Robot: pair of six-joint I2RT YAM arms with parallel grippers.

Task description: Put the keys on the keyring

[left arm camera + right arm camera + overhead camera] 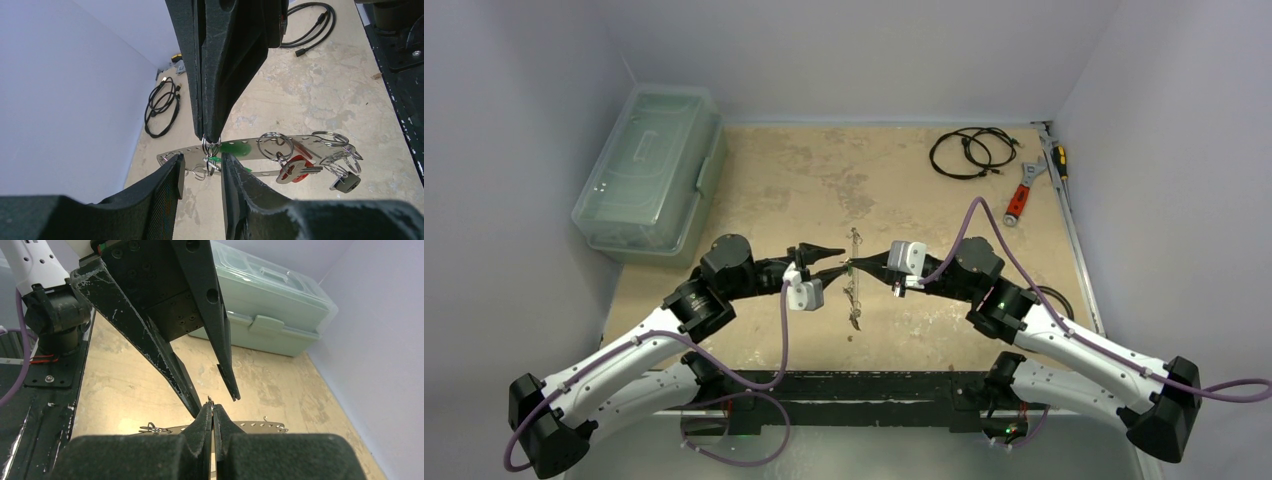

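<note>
A pale green lidded toolbox (649, 165) sits at the far left corner of the tabletop (824, 180). Toward the middle, the left gripper (842, 258) reaches in from the left with its fingers (170, 182) parted. They stand on either side of the green-tagged key, with a gap showing between each pad and the metal, so it grips nothing. The keyring is a flat silvery hoop turned on edge over the middle of the tabletop, running from far to near. Its lower rim is clear of the surface. Of the keys, the green-tagged key (236, 148) lies against the hoop just beside the pinch point. The red-tagged key (294, 169) and black-tagged key (346, 182) hang from split rings at the hoop's near end. The right gripper (856, 265) comes in from the right with its fingers clamped on a small split ring at the keyring's upper rim. Coiled black cables (964, 155) lie near the far right corner. A red-handled wrench (1019, 197) lies just beside them, and a screwdriver (1058, 160) lies along the right edge.
</note>
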